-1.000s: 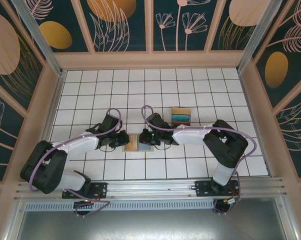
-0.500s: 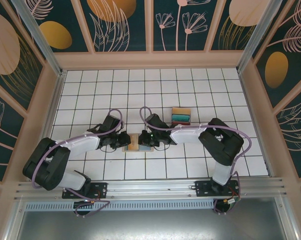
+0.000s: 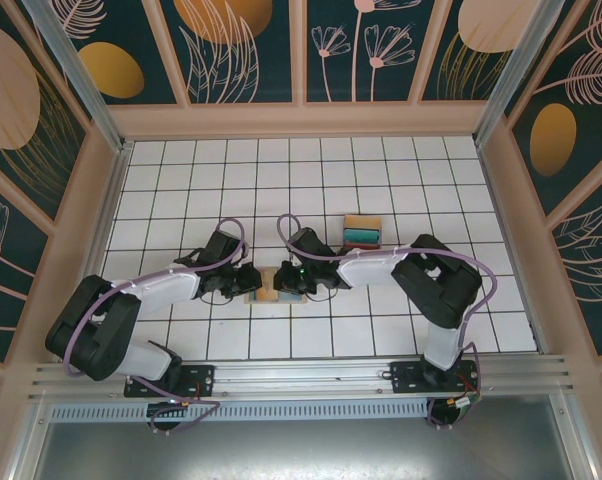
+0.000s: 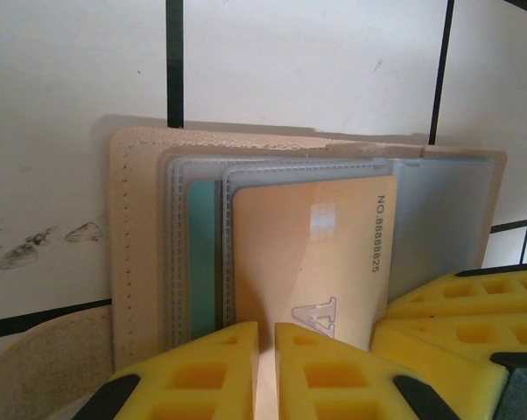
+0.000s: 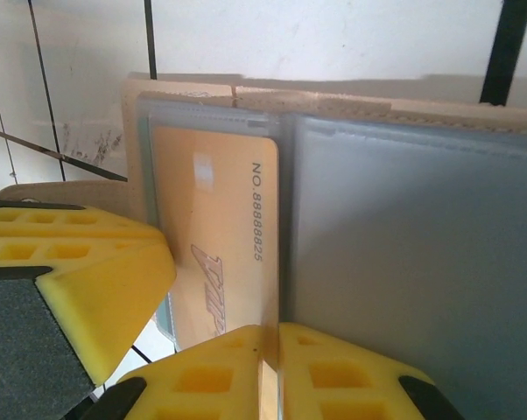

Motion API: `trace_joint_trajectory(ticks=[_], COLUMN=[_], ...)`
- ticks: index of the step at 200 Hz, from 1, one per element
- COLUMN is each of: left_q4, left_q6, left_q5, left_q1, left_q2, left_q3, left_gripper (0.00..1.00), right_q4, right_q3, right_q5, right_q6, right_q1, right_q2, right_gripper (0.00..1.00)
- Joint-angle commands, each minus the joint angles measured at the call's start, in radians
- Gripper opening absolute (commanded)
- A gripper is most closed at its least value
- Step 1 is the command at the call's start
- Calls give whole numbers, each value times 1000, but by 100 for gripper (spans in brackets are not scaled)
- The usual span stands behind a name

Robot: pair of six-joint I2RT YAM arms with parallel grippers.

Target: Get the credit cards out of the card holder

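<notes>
Card holder (image 3: 265,288) lies open mid-table with the card pile (image 3: 361,232) at its 2 o'clock, your left gripper (image 4: 265,367) is pinched nearly closed on the holder's edge, and your right gripper (image 5: 268,372) looks about to close on the yellow card; the card's stiff, slick and light, so slide it straight out.

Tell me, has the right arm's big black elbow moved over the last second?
Yes. The right arm's elbow has swung left, nearer the stacked cards, which sit on the same tiles as before.
</notes>
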Motion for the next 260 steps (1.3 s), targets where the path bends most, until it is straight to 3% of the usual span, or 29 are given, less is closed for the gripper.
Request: trace_joint_trajectory(ticks=[1,17,38,108,260], left_q4=[11,12,7,-51,-44], left_q6=[-6,-7,-8,8,10], left_q5=[22,22,18,-53,-32], left_q1=[3,2,2,2,2], left_q2=[15,15,13,-32,-31], left_q3=[-15,-15,-14,16,10], left_gripper=[15,15,15,14,14], right_q4=[36,40,42,59,-2], right_q3=[25,26,19,-55,-204], right_q5=[-28,-36,-31,-4,50], right_q6=[15,15,16,46,25], right_q1=[-6,-6,-9,-30,-86], right_q2=[22,26,20,-44,-224], right_gripper=[13,11,0,0,0])
